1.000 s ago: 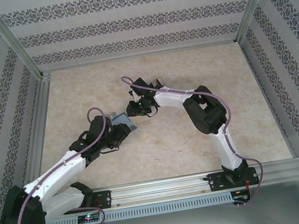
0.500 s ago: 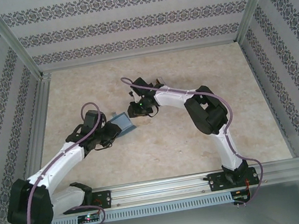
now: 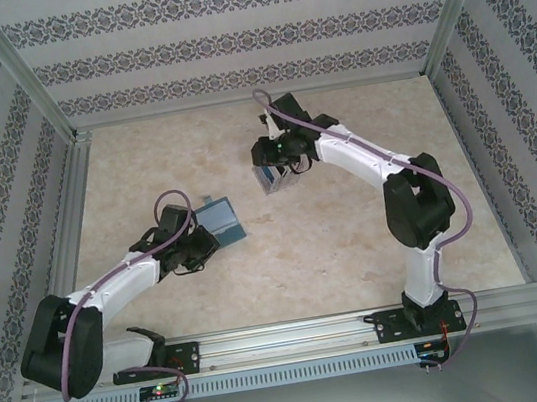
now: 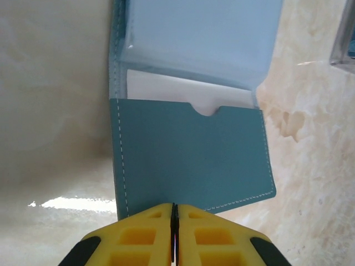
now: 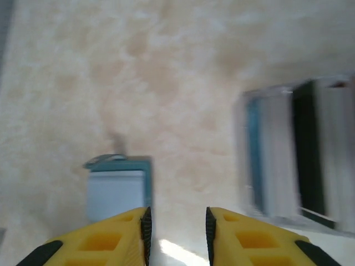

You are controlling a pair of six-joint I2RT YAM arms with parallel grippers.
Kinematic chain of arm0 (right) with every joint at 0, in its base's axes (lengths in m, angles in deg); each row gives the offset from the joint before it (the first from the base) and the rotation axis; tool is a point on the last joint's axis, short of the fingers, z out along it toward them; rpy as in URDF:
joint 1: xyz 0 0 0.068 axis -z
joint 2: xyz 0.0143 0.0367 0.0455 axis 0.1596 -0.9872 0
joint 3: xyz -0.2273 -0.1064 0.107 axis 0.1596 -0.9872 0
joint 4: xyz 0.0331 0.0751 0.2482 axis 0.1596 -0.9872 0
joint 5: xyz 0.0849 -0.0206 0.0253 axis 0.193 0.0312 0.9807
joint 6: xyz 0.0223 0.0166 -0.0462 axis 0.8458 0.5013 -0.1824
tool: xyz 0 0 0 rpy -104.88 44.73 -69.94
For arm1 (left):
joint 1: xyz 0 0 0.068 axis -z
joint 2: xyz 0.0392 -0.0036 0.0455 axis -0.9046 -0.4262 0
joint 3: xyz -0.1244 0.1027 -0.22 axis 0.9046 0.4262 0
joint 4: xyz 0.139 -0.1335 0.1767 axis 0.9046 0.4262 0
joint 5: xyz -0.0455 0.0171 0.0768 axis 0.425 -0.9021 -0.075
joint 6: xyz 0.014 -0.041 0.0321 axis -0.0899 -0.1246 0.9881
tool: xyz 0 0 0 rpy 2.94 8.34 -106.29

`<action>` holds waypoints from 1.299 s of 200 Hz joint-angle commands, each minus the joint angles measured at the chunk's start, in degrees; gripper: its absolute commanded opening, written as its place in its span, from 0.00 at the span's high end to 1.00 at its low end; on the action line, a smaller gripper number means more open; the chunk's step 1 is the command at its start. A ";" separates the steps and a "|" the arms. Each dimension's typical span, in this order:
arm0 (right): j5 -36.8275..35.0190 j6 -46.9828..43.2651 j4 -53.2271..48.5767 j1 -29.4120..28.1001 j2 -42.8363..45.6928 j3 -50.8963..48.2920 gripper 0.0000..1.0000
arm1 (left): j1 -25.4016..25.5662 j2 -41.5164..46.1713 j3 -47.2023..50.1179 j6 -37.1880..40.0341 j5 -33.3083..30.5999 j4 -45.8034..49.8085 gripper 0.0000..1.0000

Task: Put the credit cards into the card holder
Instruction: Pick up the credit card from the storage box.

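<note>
The card holder (image 4: 188, 155), a teal wallet, lies open on the table with a white card (image 4: 166, 91) in its pocket under a clear flap. My left gripper (image 4: 173, 209) is shut, jaws pressed together, tips at the holder's near edge; from above it (image 3: 209, 237) sits just left of the holder (image 3: 221, 219). My right gripper (image 5: 176, 219) is open with nothing between its fingers, over bare table. Beside it to the right lie the credit cards (image 5: 299, 155), blurred, in light blue, grey and black. From above, the cards (image 3: 269, 178) are by the right gripper (image 3: 280, 159).
The marble-patterned tabletop (image 3: 355, 239) is fenced by metal rails and patterned walls. The right arm's elbow (image 3: 416, 204) rises over the right half. Open surface lies between the card holder and the cards.
My left gripper has shut at the card holder's near edge, and the holder now lies flatter. The right arm has pulled away from the holder toward the back, over to the cards.
</note>
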 commanded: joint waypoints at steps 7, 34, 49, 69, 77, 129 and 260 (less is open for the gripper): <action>-10.54 -7.14 -9.82 -1.14 -4.43 6.14 0.64 | -0.69 -1.77 1.16 0.43 2.17 -4.96 0.88; -18.58 -14.39 -14.39 -3.26 -7.81 11.10 0.64 | -0.71 -1.72 1.18 0.84 2.50 -5.54 0.88; -21.92 -17.71 -16.04 -4.33 -9.47 13.52 0.62 | -0.69 -1.84 1.32 1.09 2.33 -5.73 0.88; -27.20 -21.83 -17.13 -5.96 -12.04 16.39 0.61 | -0.69 -3.10 1.63 1.14 2.64 -6.99 0.89; -29.12 -23.15 -17.86 -6.65 -13.33 17.85 0.61 | -0.67 -3.85 1.52 1.13 3.38 -7.74 0.89; -34.73 -25.64 -18.28 -7.96 -17.36 20.97 0.62 | -0.71 -5.72 1.06 1.13 5.27 -9.92 0.89; -35.88 -25.74 -17.42 -9.66 -21.20 20.94 0.63 | -0.69 -6.13 1.49 1.32 6.46 -11.66 0.89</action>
